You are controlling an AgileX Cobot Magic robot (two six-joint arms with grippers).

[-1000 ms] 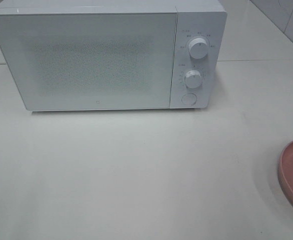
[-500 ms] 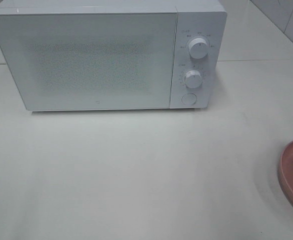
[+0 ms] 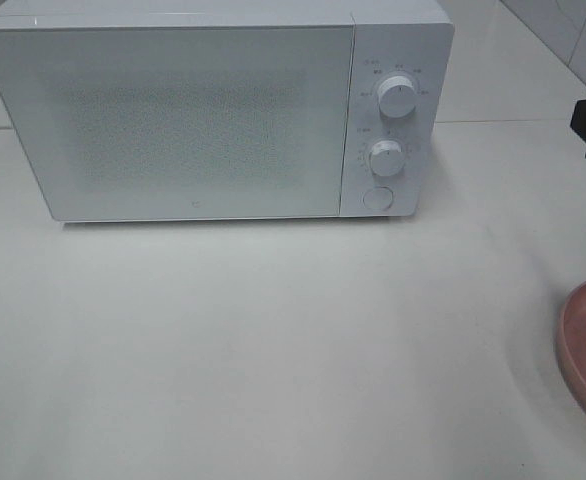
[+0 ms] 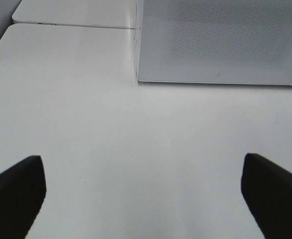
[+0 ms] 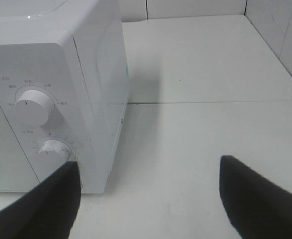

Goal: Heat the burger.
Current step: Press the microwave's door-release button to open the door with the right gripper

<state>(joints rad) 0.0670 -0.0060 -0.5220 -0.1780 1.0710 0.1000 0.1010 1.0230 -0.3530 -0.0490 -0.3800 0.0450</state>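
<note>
Wide-parted claw (image 5: pixel 150 164) near white microwave (image 5: pixel 93 47) dials (image 5: pixel 34 105)

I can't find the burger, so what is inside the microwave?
The microwave door is shut and its speckled window shows nothing through it, so the inside is hidden. No burger appears in any view.

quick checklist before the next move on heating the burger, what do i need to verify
1. Microwave door open: not ok, it is shut.
2. Burger located: cannot tell, it shows in no view.
3. Pink plate contents: cannot tell, it is mostly out of frame.
4. Round button under the knobs unobstructed: ok.
5. Left gripper open and empty: ok.
6. Right gripper open and empty: ok.
</note>
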